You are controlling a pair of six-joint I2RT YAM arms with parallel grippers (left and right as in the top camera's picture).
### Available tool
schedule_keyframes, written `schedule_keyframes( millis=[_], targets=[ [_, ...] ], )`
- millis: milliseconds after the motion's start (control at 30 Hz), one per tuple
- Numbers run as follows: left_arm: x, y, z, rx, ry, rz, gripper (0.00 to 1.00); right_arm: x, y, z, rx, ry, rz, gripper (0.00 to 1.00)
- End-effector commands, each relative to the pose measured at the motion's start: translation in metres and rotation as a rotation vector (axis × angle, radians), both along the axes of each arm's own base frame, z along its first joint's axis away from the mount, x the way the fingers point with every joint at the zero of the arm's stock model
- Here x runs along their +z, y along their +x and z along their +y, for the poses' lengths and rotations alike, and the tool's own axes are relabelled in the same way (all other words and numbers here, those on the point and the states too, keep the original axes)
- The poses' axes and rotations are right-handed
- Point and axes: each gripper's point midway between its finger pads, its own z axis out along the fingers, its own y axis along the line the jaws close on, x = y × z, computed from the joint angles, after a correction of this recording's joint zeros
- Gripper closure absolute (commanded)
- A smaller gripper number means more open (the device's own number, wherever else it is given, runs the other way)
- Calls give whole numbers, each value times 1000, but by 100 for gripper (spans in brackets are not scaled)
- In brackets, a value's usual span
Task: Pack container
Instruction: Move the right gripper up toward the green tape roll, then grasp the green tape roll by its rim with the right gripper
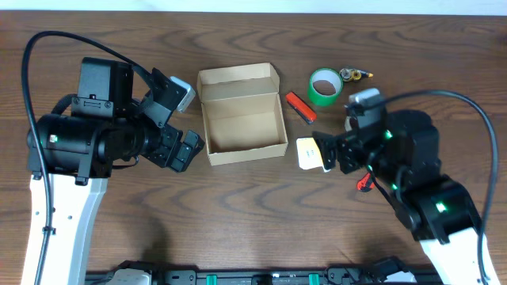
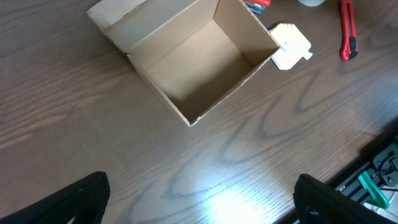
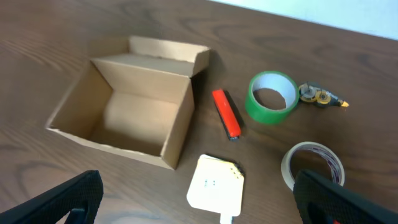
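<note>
Overhead: packing unstarted; container (image 1: 242, 115) open, empty, toward far edge of table (image 1: 253, 222); left gripper (image 1: 184, 150) and right gripper (image 1: 326, 154) spread, holding nothing. Next, probably: close on white adapter (image 1: 309, 153).

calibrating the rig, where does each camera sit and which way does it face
Overhead: above the table, straight down on the open container; both arms show, left gripper and right gripper flanking it.
Left wrist: on the left arm, down past the container to the white adapter; own fingertips at bottom corners.
Right wrist: on the right arm, over the adapter toward the container; own fingertips at bottom corners.
Both wrist views share container and adapter.
</note>
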Motion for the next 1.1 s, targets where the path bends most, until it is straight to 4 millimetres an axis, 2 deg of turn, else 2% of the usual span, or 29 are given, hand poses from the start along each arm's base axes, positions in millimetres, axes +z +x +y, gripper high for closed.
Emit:
schedule_keyframes(
  millis=[0,100,167,367,500,667,767,900,1067],
  targets=[
    [4,1,1,-2,4,-16,5,-16,18,-11,-71,-40,50,1],
    [4,1,1,-2,4,-16,5,-37,34,-14,-103,-53,123,1],
    [4,1,1,-2,4,-16,5,-44,47,-18,-129,-52,151,1],
    [4,1,1,-2,4,-16,5,-44,99,-36,-209,-52,181,1],
    [4,1,1,-2,4,-16,5,-54,138,-44,-242,-55,200,2],
    [4,1,1,-2,4,-16,5,-76,194,-67,-311,-36,178,3],
    [4,1,1,-2,4,-16,4,-100,217,-85,-344,-26,187,6],
    [4,1,1,-2,4,-16,5,-141,229,-87,-314,7,248,9],
    [4,1,1,-2,4,-16,5,-184,226,-82,-281,-12,333,12]
  ],
)
